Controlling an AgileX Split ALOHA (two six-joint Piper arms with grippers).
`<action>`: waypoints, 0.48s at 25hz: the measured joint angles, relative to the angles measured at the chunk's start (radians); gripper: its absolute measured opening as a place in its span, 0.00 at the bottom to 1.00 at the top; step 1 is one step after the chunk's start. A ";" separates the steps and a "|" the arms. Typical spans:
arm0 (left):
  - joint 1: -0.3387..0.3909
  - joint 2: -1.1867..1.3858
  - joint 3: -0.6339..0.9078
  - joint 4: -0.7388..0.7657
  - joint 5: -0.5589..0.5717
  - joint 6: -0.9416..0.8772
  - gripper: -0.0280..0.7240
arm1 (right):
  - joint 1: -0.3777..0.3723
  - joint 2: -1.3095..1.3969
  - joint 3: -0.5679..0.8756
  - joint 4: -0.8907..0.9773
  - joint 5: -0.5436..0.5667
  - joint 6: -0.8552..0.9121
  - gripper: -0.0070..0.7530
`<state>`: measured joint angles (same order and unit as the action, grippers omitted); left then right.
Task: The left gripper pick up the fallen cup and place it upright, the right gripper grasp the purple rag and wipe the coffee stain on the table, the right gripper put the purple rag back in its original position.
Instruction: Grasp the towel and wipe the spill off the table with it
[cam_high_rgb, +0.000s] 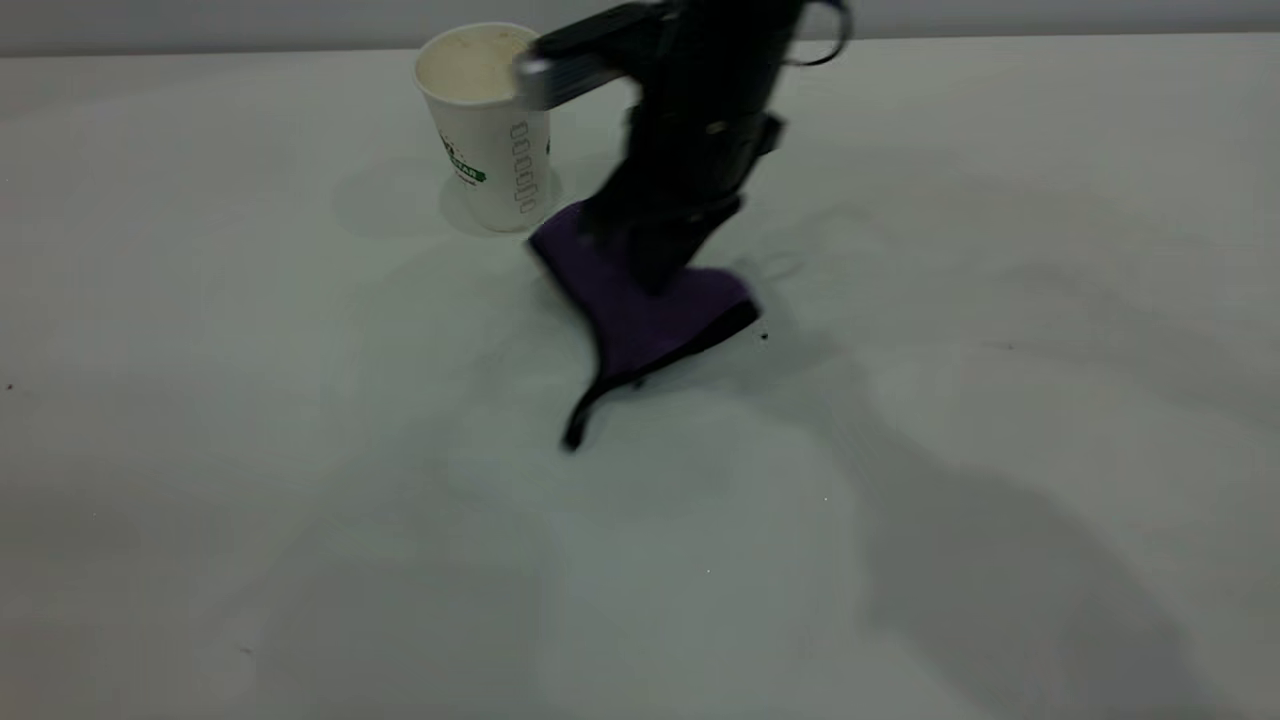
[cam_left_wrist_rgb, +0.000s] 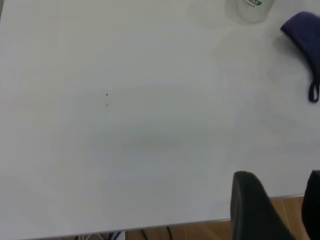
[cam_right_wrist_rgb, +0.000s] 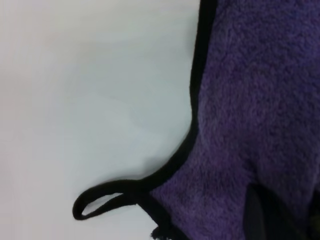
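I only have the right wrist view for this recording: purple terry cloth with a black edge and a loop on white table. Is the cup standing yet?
Observer: Yes. In the exterior view the cup stands upright on the table, mouth up, just beside the purple rag.
Operator: Where is the right gripper relative to the rag?
Observer: The right gripper is down on top of the rag, which lies partly bunched under it, its black loop trailing toward the camera.
Operator: Any coffee stain showing?
Observer: No brown blotch shows anywhere; only a tiny dark speck beside the rag.
Operator: And the left arm?
Observer: The left gripper sits back at the table's edge, far from the cup.
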<state>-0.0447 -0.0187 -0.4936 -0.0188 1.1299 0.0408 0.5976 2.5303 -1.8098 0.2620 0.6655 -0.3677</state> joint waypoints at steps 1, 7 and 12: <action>0.000 0.000 0.000 0.000 0.000 0.000 0.46 | 0.018 0.003 0.000 0.000 -0.006 0.005 0.12; 0.000 0.000 0.000 0.000 0.000 0.000 0.46 | 0.049 0.073 -0.008 -0.002 -0.081 0.047 0.12; 0.000 0.000 0.000 0.000 0.000 0.000 0.46 | -0.007 0.092 -0.014 -0.081 -0.089 0.160 0.12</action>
<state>-0.0447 -0.0189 -0.4936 -0.0188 1.1299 0.0408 0.5906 2.6221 -1.8236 0.1808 0.5765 -0.2080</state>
